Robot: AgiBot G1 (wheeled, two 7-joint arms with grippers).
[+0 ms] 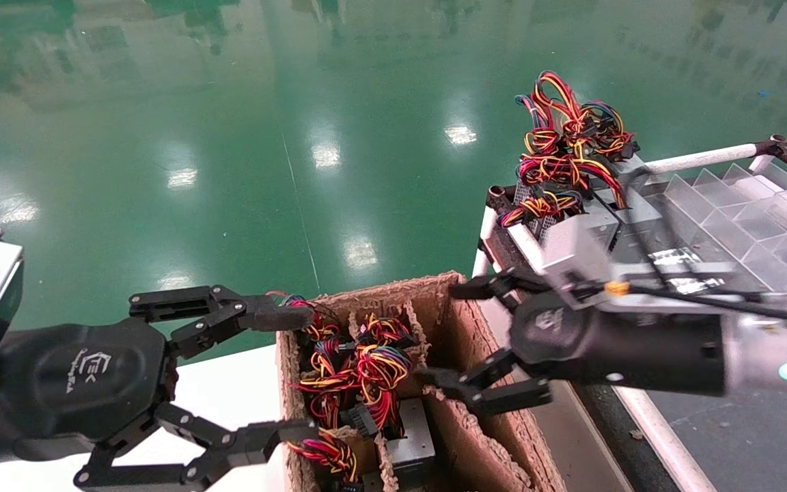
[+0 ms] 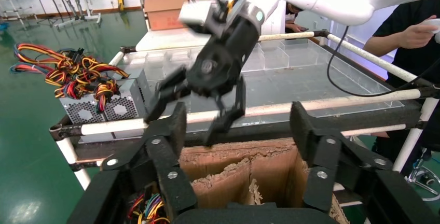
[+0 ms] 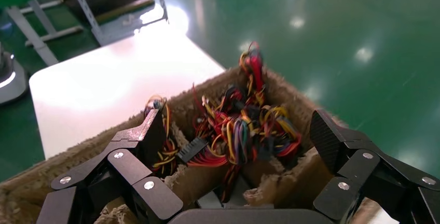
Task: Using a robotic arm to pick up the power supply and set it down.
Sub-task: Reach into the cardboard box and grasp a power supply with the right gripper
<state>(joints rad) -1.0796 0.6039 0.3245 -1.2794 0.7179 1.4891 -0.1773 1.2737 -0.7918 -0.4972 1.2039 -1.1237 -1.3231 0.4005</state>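
A brown cardboard carton with dividers holds power supplies under red, yellow and black wire bundles; one grey metal body shows in a slot. My right gripper hangs open over the carton's right side, holding nothing. In the right wrist view the right gripper spans the wire tangle from above, not touching it. My left gripper stands open at the carton's left wall, empty. The left wrist view shows the left gripper facing empty carton cells and the right gripper beyond.
More grey power supplies with fan grilles and wires sit on a tube-framed cart at the right, beside clear plastic dividers. The carton stands by a white table. A person stands behind the cart. Green floor lies beyond.
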